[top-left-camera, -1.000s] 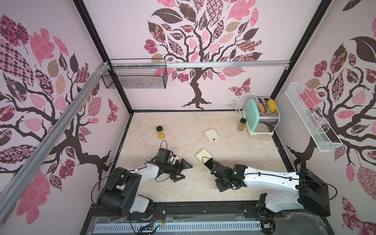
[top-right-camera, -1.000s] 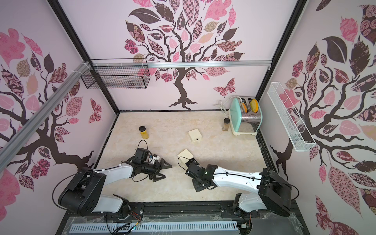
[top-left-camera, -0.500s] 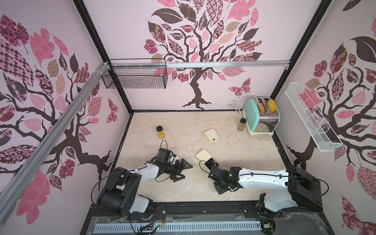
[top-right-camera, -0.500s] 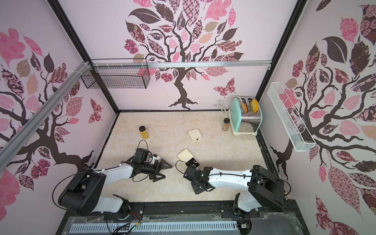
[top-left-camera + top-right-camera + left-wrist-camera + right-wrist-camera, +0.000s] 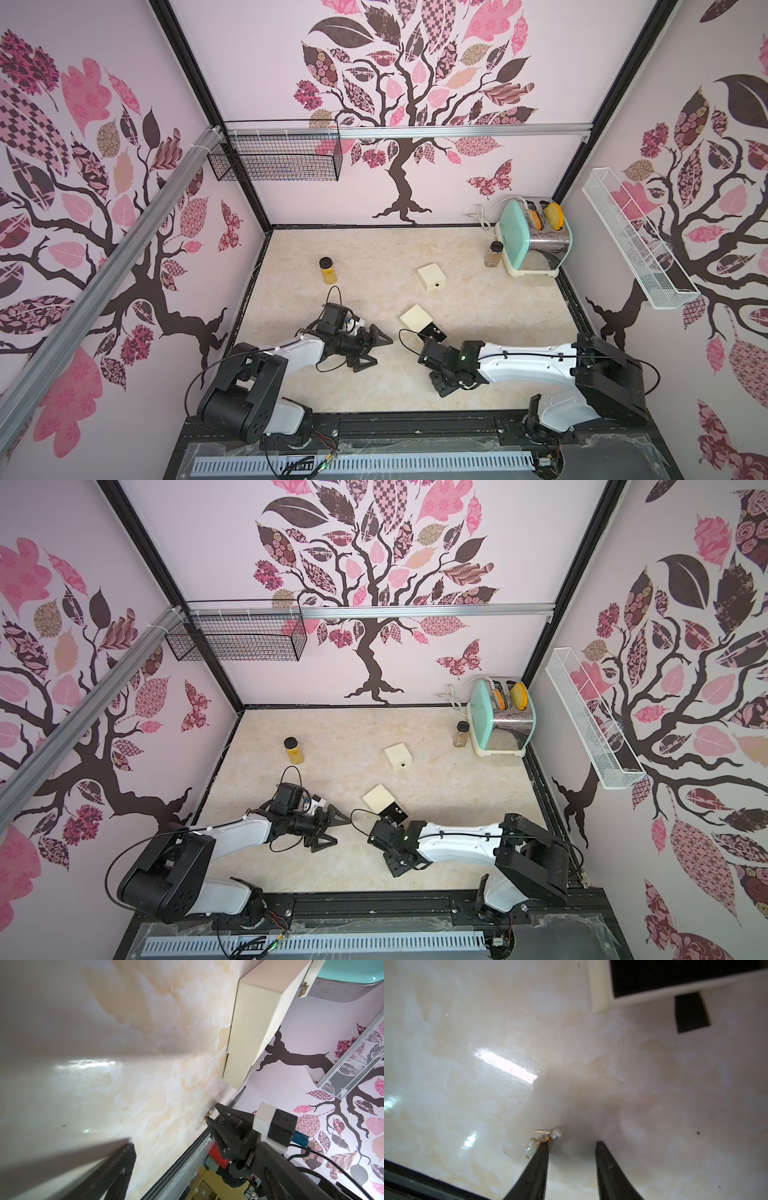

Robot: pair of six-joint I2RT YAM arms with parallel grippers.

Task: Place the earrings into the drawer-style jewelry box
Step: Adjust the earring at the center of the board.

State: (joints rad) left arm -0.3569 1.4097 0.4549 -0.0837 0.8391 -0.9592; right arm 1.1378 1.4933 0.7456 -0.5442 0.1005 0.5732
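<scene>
The right gripper is being held low over the marble-patterned table. Its jaws are standing moderately apart, with nothing between them. One earring, gold with pale beads, is lying flat on the table. It is being touched by the very tip of one finger and is lying mostly to that finger's outer side rather than in the gap. The earring is lying near the table's front edge, apart from the jewelry box. The box's drawer is standing pulled out toward the right gripper, with its dark lining facing up.

The left gripper is being held low by the table, to the left of the jewelry box, with its jaws spread wide and empty. A second cream box is sitting farther back, and its drawer is closed. A jar and a toaster are standing toward the back of the table, well apart from both grippers.
</scene>
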